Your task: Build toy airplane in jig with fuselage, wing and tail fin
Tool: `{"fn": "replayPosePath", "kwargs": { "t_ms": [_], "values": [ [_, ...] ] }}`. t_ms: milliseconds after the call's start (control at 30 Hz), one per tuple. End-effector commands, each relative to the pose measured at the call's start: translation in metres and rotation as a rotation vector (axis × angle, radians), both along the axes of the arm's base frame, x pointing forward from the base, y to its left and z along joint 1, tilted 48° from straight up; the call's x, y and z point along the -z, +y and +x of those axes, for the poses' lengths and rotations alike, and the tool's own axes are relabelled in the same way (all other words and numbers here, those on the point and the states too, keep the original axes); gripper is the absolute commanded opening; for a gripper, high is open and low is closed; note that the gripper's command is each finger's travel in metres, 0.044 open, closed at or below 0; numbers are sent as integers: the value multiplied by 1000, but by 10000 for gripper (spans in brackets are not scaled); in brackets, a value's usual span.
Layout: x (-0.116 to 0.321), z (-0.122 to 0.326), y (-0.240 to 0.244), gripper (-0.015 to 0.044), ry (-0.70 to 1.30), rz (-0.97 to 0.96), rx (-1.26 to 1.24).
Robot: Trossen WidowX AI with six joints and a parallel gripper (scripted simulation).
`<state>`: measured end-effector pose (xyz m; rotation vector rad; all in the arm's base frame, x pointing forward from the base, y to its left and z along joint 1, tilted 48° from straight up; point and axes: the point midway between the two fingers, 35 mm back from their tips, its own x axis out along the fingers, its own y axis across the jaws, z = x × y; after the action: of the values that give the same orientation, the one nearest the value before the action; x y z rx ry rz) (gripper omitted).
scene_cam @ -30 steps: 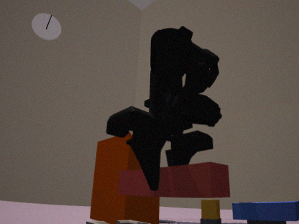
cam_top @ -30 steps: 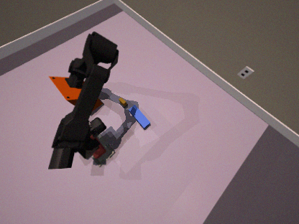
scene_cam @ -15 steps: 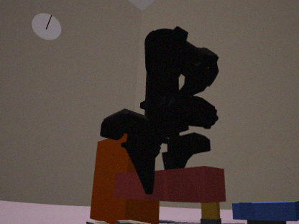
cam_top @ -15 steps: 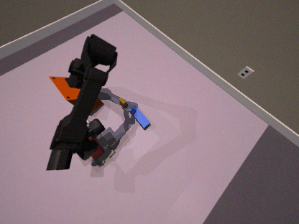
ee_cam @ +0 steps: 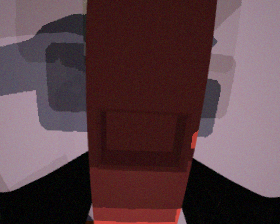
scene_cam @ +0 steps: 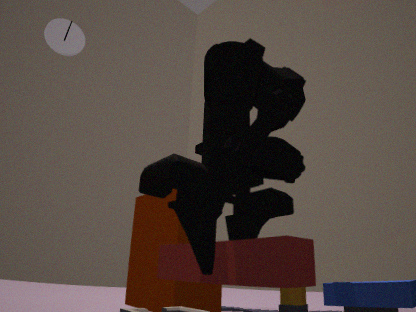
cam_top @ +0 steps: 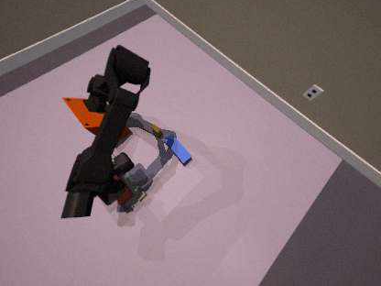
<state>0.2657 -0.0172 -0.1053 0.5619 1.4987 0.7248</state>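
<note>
The red fuselage point(cam_top: 124, 191) point(scene_cam: 275, 260) point(ee_cam: 150, 60) is held level in my gripper point(scene_cam: 225, 258) point(ee_cam: 137, 154), which is shut on it. Its top socket faces up in the wrist view. The pale jig point(cam_top: 143, 197) point(scene_cam: 187, 309) shows only in small parts below the fuselage; whether the fuselage touches the cradle is hidden. The blue wing point(cam_top: 179, 150) point(scene_cam: 370, 294) lies to the right, apart from the gripper. The small yellow tail fin point(cam_top: 157, 130) point(scene_cam: 292, 296) stands near the wing's upper-left end.
A tall orange block point(cam_top: 84, 113) point(scene_cam: 152, 248) with a sloped side stands beside the arm, behind the fuselage in the exterior view. A pale raised edge point(cam_top: 238, 85) borders the pink surface. The arm's shadows fall around the jig and wing.
</note>
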Motion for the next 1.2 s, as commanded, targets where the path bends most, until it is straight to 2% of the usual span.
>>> {"fn": "replayPosePath", "kwargs": {
  "t_ms": [0, 800, 967, 1133, 1167],
  "values": [
    [5, -2, 6, 195, 9, 5, 1],
    [24, -5, 26, 195, 9, 7, 1],
    [24, -4, 24, 161, 3, 1, -3],
    [24, -4, 24, 30, 3, 1, -3],
    [24, -4, 24, 56, 3, 1, -3]
  ]
}}
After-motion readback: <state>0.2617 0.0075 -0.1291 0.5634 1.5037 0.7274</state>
